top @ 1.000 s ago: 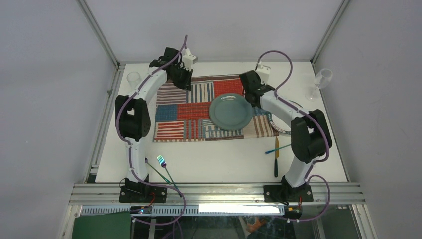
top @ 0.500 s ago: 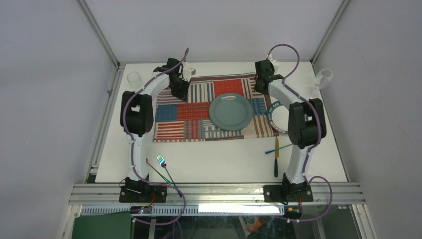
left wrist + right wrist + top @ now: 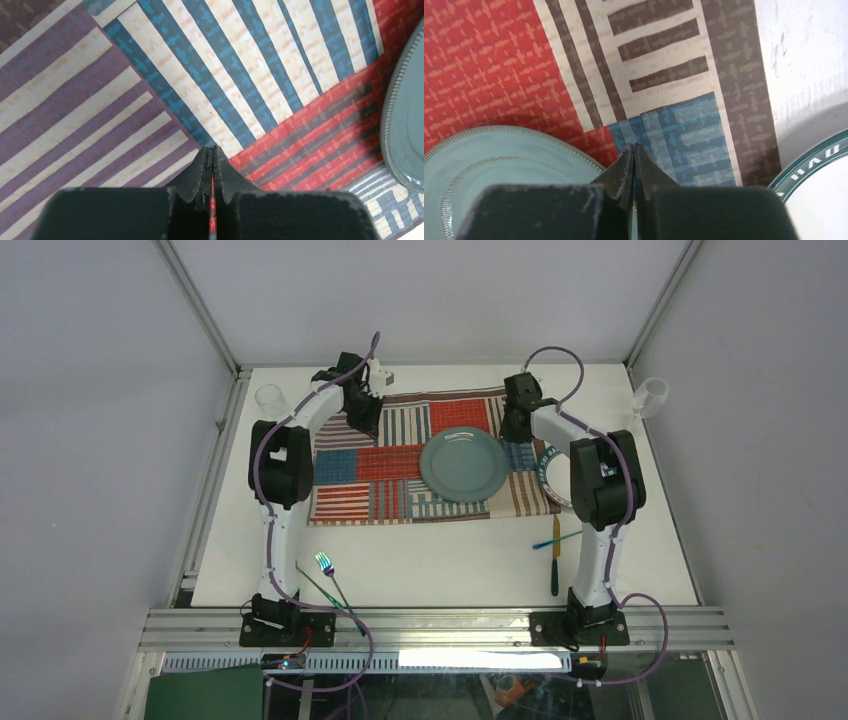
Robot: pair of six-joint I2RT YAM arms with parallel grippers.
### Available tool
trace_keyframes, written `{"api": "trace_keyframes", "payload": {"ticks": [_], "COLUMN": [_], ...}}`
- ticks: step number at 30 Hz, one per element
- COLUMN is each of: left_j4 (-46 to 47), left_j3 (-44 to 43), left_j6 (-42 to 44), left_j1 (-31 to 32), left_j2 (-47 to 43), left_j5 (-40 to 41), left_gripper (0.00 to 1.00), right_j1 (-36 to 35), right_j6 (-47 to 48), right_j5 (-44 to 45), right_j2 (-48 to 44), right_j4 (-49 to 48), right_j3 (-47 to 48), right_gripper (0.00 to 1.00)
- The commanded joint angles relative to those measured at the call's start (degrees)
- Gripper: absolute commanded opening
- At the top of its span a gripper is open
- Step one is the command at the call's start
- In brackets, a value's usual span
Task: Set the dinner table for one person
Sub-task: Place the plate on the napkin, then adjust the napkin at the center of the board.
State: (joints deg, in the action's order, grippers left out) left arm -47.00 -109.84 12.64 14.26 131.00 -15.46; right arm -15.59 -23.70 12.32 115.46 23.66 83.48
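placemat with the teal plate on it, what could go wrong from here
Both hands, the left hand and right hand, are shut close over the placemat; dragging the cloth would likely carry the teal plate along. The right hand sits between that plate and the green-rimmed plate, so a sideways swing might knock either.

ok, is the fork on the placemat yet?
No, the fork lies on the bare white dinner table, apart from the striped placemat.
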Motion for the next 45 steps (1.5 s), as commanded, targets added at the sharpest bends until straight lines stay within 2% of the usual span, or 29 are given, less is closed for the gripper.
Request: {"api": "trace_keyframes", "payload": {"ticks": [1,7,13,26,34,43,44,45], "left_j4": [-0.13,-0.43,-0.54,-1.78,-1.84,-1.78,-1.71,-1.64], "left_j3": [-4.33,-5.35,-6.57,-12.49,-12.91,-11.67,-11.36,-11.17], "left_j6": [-2.33,-2.71,-2.58,-2.98,-2.51,-3.13,-3.15,-3.09], "left_j1": [0.24,0.25,0.28,0.32,0.31,0.33,0.33,0.37], "left_j2": [1.64,2.94,4.10,8.93,9.51,7.00,6.04,4.90], "left_j5": [-1.39,-0.47,1.26,1.20,1.57,1.10,1.09,1.20], "left_gripper": [0.00,0.00,0.00,0.00,0.00,0.00,0.03,0.13], "right_j1": [0.04,0.03,-0.05,-2.72,-4.04,-4.34,-4.35,-4.36], "right_j6": [-0.36,-1.02,-1.62,-4.96,-5.85,-4.12,-3.47,-2.81], "right_j5": [-2.45,-2.80,-4.57,-4.13,-2.48,-0.54,0.13,1.03], "right_j2": [-0.51,-2.62,-0.25,-4.88,-6.98,-6.62,-6.53,-6.53], "right_j4": [-2.06,-4.54,-2.90,-6.34,-6.12,-4.92,-4.21,-3.63], "right_j3": [-1.13,-4.61,-3.45,-11.34,-12.73,-9.51,-8.37,-7.11], "right_gripper": [0.00,0.00,0.00,0.00,0.00,0.00,0.00,0.04]}}
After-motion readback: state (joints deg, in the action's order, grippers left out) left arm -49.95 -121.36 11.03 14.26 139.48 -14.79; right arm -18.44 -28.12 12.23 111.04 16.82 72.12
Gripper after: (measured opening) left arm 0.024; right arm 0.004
